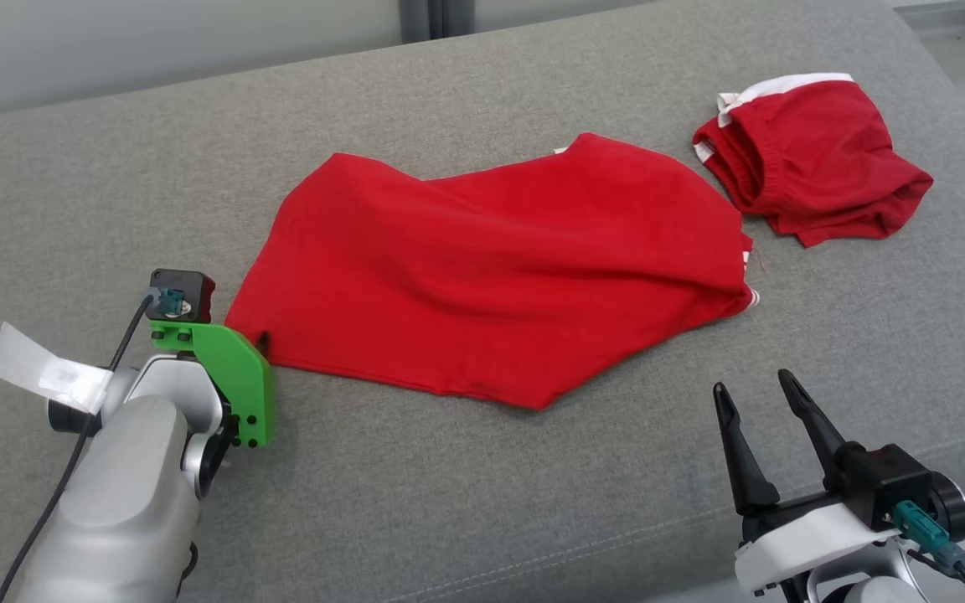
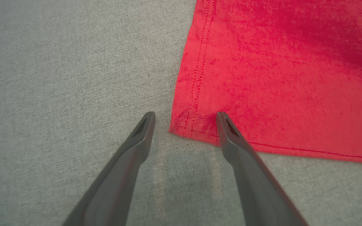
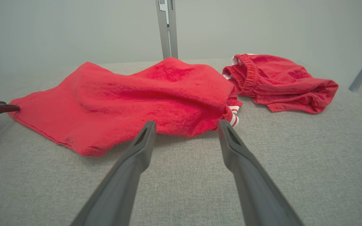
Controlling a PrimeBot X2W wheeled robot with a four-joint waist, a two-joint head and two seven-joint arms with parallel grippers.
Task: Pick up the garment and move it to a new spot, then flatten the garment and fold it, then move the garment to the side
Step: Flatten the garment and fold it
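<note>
Grey cushion [image 1: 482,502] bears the red garment [image 1: 482,268], its stitched corner between spread left fingers [image 2: 137,147]; right fingers [image 1: 740,456] gape.

garment [image 1: 491,268] red with white stripes; second garment [image 1: 817,159] red, white band; surface [image 1: 533,502] grey; bracket [image 1: 235,373] green.

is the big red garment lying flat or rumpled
Rumpled: the red garment lies spread on the grey surface, unfolded, with long ridges across it and its middle humped up in the right wrist view.
</note>
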